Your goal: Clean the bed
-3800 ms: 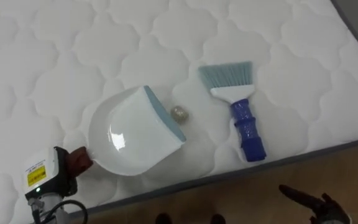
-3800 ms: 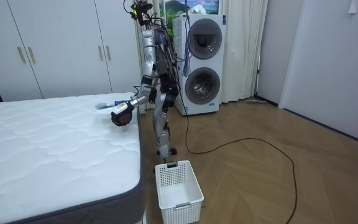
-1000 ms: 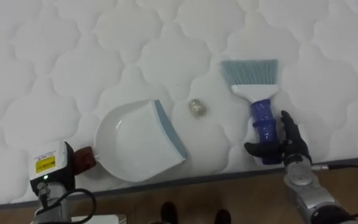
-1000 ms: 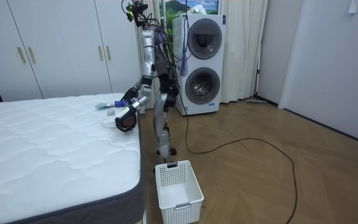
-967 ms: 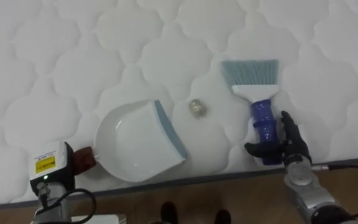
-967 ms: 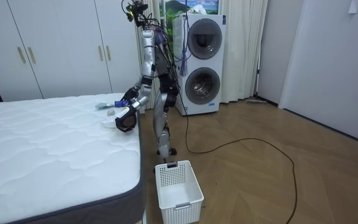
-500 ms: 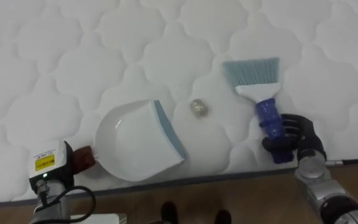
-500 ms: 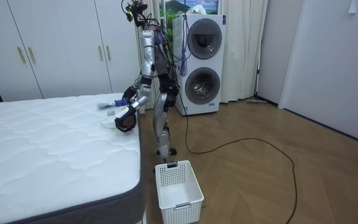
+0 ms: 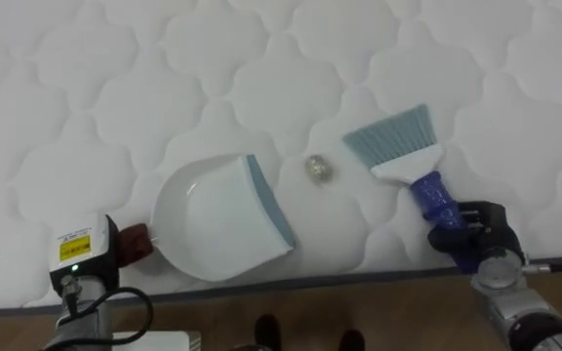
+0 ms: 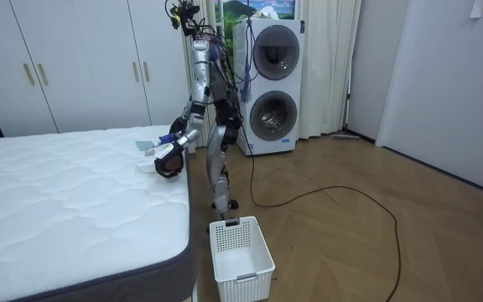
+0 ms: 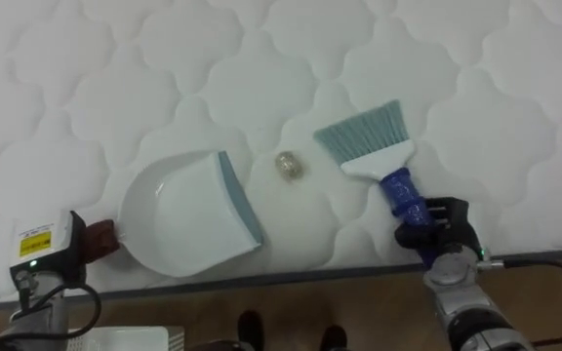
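**Brush in my grip, scrap between brush and pan**

My right hand (image 9: pixel 480 235), at the lower right of the frame, has its fingers curled round the blue handle of the hand brush (image 9: pixel 405 156). The handle slants up and to the left, so the pale blue bristles fan out toward the middle of the quilted white mattress (image 9: pixel 164 78).

Just left of the bristles lies a small crumpled scrap (image 9: pixel 320 168), apart from them. It sits between the brush and the white dustpan (image 9: pixel 213 219), near the pan's grey-blue lip.

My left hand (image 10: pixel 169 165) is at the dustpan's handle end, low on the left – whether it is gripping I cannot tell. In the room view I stand at the bed's edge.
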Tool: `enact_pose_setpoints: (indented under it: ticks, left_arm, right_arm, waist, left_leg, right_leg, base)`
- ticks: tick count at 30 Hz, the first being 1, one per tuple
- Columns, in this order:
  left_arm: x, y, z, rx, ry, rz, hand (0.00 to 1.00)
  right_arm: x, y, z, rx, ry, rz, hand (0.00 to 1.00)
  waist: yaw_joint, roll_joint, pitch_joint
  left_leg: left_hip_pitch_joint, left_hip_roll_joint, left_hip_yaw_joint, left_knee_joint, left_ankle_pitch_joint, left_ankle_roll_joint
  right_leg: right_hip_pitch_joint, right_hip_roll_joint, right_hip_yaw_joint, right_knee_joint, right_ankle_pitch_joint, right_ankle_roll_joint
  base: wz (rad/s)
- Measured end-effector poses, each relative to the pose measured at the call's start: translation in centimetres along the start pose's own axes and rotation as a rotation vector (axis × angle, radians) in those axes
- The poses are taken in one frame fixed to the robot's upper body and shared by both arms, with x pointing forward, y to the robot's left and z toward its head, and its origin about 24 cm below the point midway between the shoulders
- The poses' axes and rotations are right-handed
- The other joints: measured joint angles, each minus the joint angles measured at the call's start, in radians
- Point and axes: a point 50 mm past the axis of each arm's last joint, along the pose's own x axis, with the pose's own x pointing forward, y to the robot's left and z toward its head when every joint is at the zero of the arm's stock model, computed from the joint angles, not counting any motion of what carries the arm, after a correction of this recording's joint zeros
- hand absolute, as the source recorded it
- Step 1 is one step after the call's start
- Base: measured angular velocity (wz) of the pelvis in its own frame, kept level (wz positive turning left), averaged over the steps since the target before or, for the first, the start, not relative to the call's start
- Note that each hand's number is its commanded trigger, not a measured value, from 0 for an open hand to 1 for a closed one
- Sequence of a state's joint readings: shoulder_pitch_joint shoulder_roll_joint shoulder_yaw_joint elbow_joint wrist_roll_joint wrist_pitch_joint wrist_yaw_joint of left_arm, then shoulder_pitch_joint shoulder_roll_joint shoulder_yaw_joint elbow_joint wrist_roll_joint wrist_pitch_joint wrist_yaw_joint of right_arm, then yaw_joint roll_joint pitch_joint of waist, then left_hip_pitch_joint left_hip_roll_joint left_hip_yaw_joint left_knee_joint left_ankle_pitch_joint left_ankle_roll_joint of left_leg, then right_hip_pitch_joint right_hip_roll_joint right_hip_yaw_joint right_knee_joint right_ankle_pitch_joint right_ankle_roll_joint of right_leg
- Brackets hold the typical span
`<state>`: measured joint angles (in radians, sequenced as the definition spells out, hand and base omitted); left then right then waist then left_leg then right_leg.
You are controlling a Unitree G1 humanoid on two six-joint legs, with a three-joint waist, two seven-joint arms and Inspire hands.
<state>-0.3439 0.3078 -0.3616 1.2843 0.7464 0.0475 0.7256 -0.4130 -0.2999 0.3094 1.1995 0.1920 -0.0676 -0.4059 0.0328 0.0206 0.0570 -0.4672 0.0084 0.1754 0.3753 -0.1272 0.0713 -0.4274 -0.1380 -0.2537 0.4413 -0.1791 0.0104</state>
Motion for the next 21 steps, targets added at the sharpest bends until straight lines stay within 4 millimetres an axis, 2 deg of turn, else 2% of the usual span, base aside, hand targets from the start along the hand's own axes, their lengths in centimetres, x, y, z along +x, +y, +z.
enact_pose_setpoints:
  ticks: [5,7,16,21]
  left_arm:
    - [0.3,0.3,0.2,0.023,-0.003,0.015,1.0]
    - [0.4,0.5,0.1,0.033,0.004,0.025,1.0]
    - [1.7,2.6,-0.8,0.103,-0.028,0.129,1.0]
    - [1.8,2.8,-0.9,0.127,-0.037,0.142,1.0]
  right_arm:
    - [0.1,-0.3,-0.2,-0.007,0.026,-0.016,1.0]
    - [0.2,-0.5,-0.3,-0.011,0.039,-0.017,1.0]
    - [0.9,-2.0,0.5,-0.036,0.063,-0.048,1.0]
    - [1.2,-3.1,0.3,-0.075,0.086,-0.079,1.0]
  waist:
    - [-0.002,-0.011,0.0059]
    - [0.0,-0.024,0.0095]
    - [-0.005,-0.065,0.008]
    - [-0.001,-0.071,0.0068]
  left_leg:
    - [-0.002,-0.006,0.0,0.007,-0.001,0.002]
    - [-0.004,-0.006,0.001,0.01,-0.001,0.002]
    - [-0.055,-0.005,-0.003,0.042,-0.001,0.004]
    - [-0.055,-0.005,-0.004,0.042,-0.001,0.004]
  right_leg:
    - [-0.01,-0.01,0.002,0.026,-0.013,0.001]
    - [-0.016,-0.012,0.004,0.035,-0.017,0.0]
    - [-0.063,-0.017,0.004,0.066,-0.021,-0.004]
    - [-0.063,-0.019,0.001,0.068,-0.021,-0.004]
  base:
    - [0.02]
    - [0.0]
    - [0.01]
    - [0.0]
